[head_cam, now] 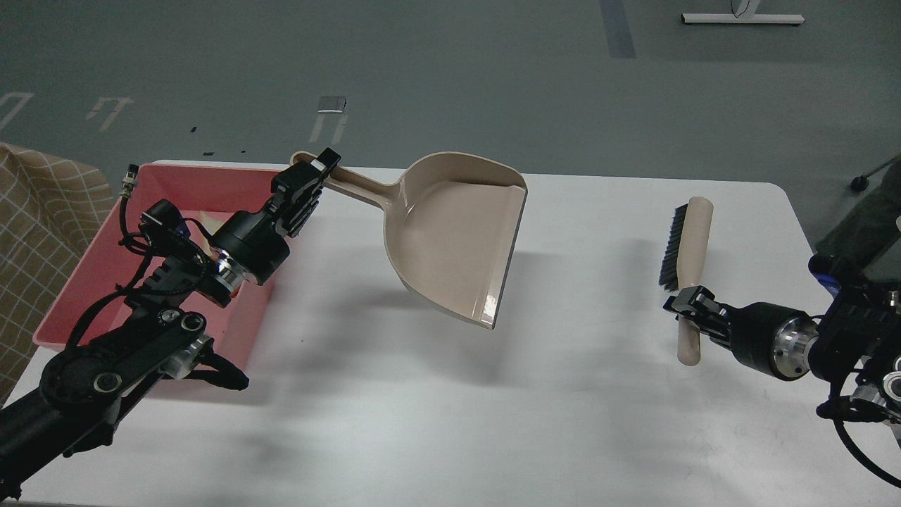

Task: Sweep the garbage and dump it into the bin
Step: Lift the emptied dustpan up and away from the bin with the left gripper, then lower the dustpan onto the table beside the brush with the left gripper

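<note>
Dumping looks done: beige plastic dustpan (457,239) shows empty beside the pink rectangular tub (169,176), contents hidden. Left gripper (310,172) clamps its handle; right gripper (686,313) clamps the beige black-bristled brush (686,246).

Bin (98,267) at the tabletop's (450,394) left end; dustpan (457,239) raised over the middle, just right of the bin; brush (686,267) far right, well apart from both.

No text, label, brand or number can be read anywhere; the pale painted marks on the floor (329,127) beyond the desk (577,394) are too faint and broken to make out as characters; the dustpan (457,239) bears no print.
</note>
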You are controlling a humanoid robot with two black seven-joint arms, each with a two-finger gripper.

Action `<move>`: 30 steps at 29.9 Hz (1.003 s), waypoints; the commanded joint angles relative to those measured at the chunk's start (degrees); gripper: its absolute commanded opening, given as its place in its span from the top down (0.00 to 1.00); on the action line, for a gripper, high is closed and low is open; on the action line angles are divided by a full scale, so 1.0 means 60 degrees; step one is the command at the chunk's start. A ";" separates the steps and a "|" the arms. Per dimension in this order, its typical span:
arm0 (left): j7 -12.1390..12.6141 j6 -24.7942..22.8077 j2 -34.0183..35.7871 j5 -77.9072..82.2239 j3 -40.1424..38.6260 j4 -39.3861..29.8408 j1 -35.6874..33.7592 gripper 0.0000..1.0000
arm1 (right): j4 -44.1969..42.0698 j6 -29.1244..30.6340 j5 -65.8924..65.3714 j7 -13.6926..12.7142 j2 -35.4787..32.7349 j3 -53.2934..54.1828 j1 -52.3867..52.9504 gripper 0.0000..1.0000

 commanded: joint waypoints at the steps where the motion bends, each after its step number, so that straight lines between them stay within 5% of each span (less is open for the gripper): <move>1: 0.0007 0.0201 -0.0039 -0.0012 0.0252 0.0151 0.0076 1.00 | 0.0012 0.0000 -0.0001 0.0000 -0.0134 -0.0072 0.0075 0.90; 11: 0.0022 0.0685 -0.0815 -0.0027 0.0838 0.0092 0.0120 1.00 | -0.0031 0.0000 -0.0016 0.0000 -0.0178 -0.0116 0.0221 0.90; 30: 0.1267 0.1871 -0.2939 0.0265 0.1452 0.0107 0.0032 1.00 | -0.0163 0.0000 -0.0045 0.0000 -0.0163 -0.0131 0.0207 0.90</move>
